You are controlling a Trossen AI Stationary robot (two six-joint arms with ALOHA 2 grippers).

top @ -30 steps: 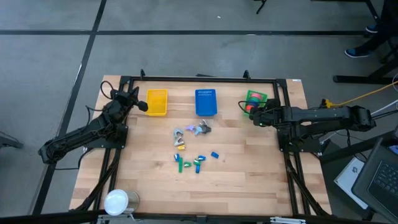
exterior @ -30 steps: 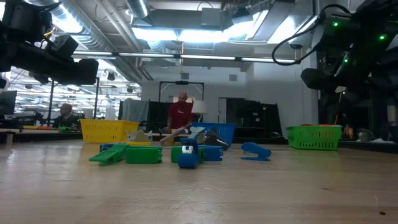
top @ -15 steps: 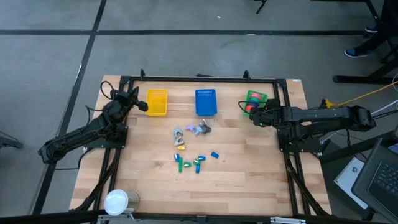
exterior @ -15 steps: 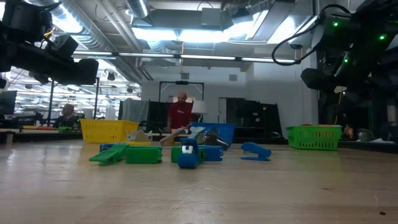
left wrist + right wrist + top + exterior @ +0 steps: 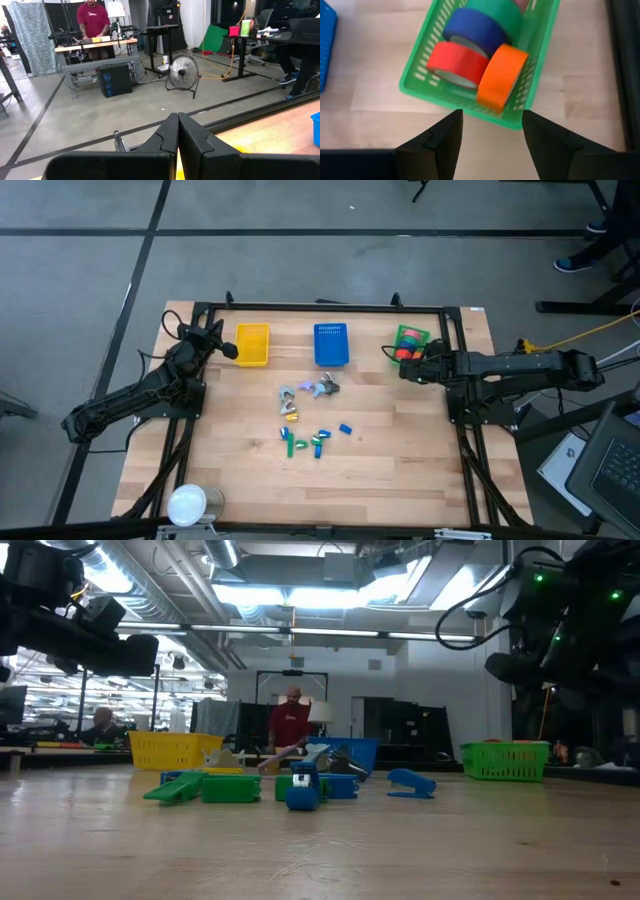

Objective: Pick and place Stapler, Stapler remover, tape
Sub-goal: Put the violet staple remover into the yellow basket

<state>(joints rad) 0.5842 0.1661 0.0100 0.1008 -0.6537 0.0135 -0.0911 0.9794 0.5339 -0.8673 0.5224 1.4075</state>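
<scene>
Above the green basket (image 5: 530, 42), the right pincer (image 5: 492, 135) is seen partly open and empty, opened a bit more than a moment ago. The tape (image 5: 501, 77) is left inside. Staplers (image 5: 318, 442) are still piled mid-worktop (image 5: 400, 460). The left pincer (image 5: 177, 137) is parked shut by the yellow basket (image 5: 252, 345).

The green tape roll (image 5: 497, 9) and a pink one (image 5: 522, 4) are cut off by the right wrist view's edge.

Bright overhead ceiling lights (image 5: 300, 595); soft shadows; arms backlit.
</scene>
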